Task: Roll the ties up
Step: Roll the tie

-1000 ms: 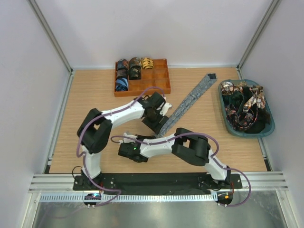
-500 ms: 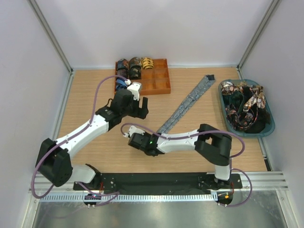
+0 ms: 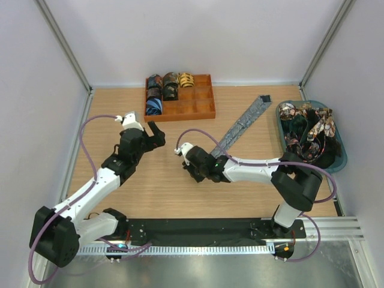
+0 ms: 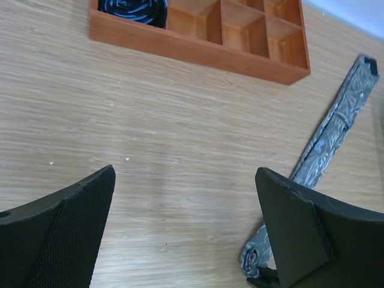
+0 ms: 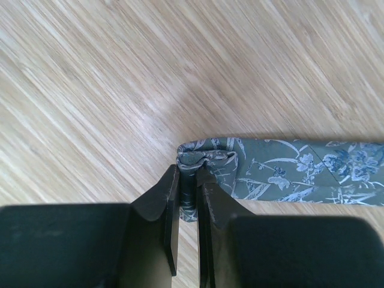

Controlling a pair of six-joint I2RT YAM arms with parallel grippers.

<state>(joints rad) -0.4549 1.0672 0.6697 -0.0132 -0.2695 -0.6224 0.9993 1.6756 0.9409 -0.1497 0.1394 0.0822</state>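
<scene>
- Top external view, far left: my left gripper [image 3: 155,135] was over the middle of the light wooden table [image 3: 83,173] a second ago. It has swung back to the left side. Its fingers have spread wide and hold nothing.
- That means my left arm has let go and got out of the way. The rolling is now a job for my right arm.
- Next, at the back, is the orange wooden tray with little boxes [image 3: 180,115]. I count six small rolled-up ties [image 3: 170,78] in it. They sit in its left boxes, and the other boxes look bare.
- In the middle, my right gripper [image 5: 189,174] has stayed in place over the table. Its fingers are pressed on the thin end of the long grey-blue flowery cloth tie [image 3: 243,123].
- That end is bunched into a small first fold. I think the roll has only just begun.
- I count one such tie. It lies flat on the table, slanting up to the right, with its wide end near the basket.
- Far right is one teal plastic basket [image 3: 313,170]. It holds a heap of loose patterned ties [image 3: 306,135], too tangled to count.
- So six ties are done, one is started, and a pile waits.
</scene>
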